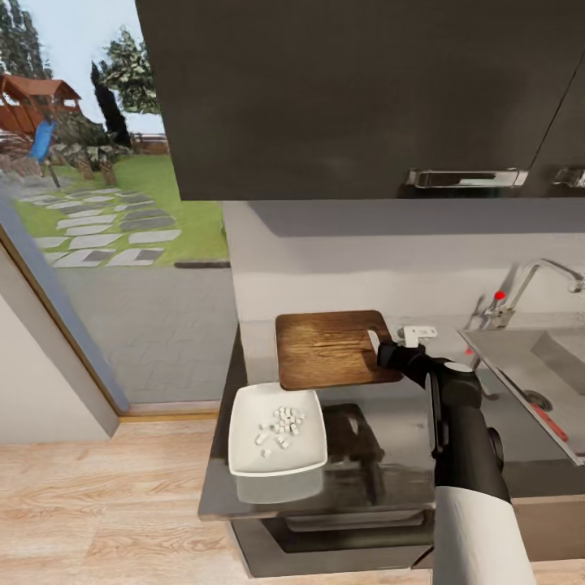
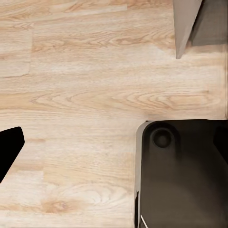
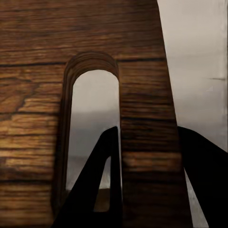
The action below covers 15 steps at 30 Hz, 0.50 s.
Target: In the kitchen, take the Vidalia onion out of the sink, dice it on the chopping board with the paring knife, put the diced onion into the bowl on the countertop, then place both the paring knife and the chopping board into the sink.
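Note:
The dark brown chopping board [image 1: 329, 349] hangs a little above the grey countertop [image 1: 382, 479], its shadow on the slab below. My right gripper [image 1: 382, 353] is shut on the chopping board [image 3: 57, 118] beside its slot handle, one finger [image 3: 102, 190] through the slot and the other outside the edge. The white bowl [image 1: 244, 451] at the counter's left front holds the small pale pieces of diced onion [image 1: 280, 424]. To the right is the steel sink [image 1: 561, 353], with the red-handled paring knife [image 1: 551, 422] lying in it. My left gripper [image 2: 114, 152] hangs open over the floor.
The chrome faucet [image 1: 528, 284] with its red dot stands behind the sink. Dark wall cabinets [image 1: 366, 97] hang low over the counter. A small white fitting [image 1: 418, 332] sits on my right gripper's wrist. A large window is on the left. Pale wood floor [image 2: 95, 85] lies beside the dark robot base [image 2: 185, 175].

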Motion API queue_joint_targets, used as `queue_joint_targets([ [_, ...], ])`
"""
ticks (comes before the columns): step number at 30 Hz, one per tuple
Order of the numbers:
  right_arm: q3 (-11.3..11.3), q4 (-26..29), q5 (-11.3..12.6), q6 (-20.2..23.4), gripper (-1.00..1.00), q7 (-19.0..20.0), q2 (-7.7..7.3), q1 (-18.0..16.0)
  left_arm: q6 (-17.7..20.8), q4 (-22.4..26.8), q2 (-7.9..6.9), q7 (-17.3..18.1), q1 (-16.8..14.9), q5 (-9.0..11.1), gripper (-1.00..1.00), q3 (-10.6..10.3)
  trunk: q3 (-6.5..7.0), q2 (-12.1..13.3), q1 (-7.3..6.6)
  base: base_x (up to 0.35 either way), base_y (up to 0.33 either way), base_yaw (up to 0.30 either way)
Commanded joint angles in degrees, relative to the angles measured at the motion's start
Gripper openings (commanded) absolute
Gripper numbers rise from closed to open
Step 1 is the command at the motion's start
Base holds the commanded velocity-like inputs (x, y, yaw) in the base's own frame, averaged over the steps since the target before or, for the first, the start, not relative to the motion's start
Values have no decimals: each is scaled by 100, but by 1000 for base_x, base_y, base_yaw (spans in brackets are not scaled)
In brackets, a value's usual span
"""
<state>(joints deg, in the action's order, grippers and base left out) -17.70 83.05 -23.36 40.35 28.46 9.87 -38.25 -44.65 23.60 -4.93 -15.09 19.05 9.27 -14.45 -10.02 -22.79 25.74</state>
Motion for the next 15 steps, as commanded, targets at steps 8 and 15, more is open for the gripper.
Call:
queue_joint_targets([
  [8, -7, 3, -37, 16, -100, 63, 11, -7, -9, 14, -8, -21, 2, 58, 100, -49, -11, -13, 4, 0, -326, 0],
  [15, 27, 1, -14, 25, -100, 71, 13, -7, -9, 14, -8, -21, 2, 58, 100, -49, -4, -13, 4, 0, -321, -22],
])
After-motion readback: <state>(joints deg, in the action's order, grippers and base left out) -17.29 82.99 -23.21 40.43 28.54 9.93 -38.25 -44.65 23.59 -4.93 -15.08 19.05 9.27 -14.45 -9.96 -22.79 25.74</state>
